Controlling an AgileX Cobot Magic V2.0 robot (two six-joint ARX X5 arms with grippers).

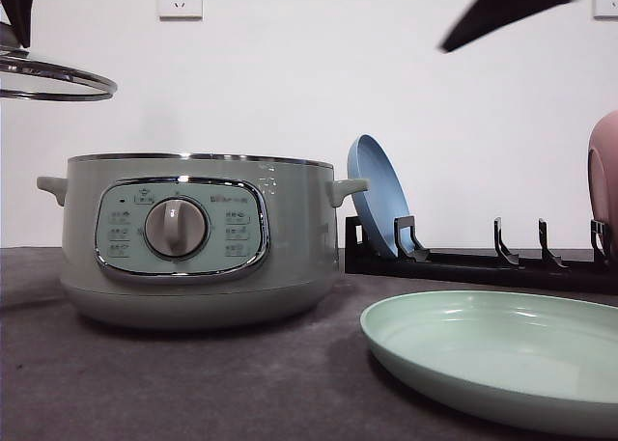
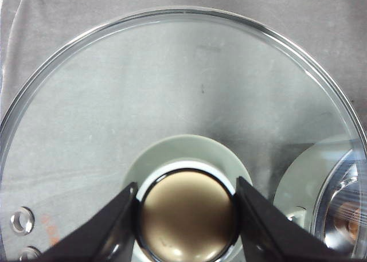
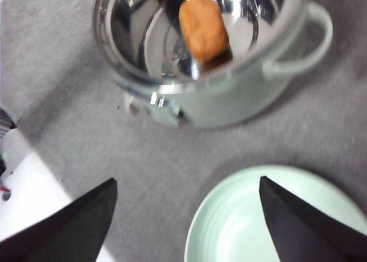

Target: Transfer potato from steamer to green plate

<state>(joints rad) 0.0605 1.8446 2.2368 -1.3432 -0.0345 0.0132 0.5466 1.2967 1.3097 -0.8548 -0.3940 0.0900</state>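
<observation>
Lid-off stage: my left hand (image 2: 186, 216) pinches the glass lid's knob (image 2: 187, 215); my right hand (image 3: 186, 216), spread, must descend onto the potato (image 3: 203, 28) in the steamer (image 1: 193, 238); green plate (image 1: 502, 354) waits.

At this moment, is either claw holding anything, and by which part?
The left claw grips the glass lid by its knob, lifted off the steamer. The right claw is open and empty.

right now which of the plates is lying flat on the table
The green plate, flat on the grey table in front right of the steamer. The blue plate stands on edge in the black rack, and the pink dish sits upright at the rack's right end.
</observation>
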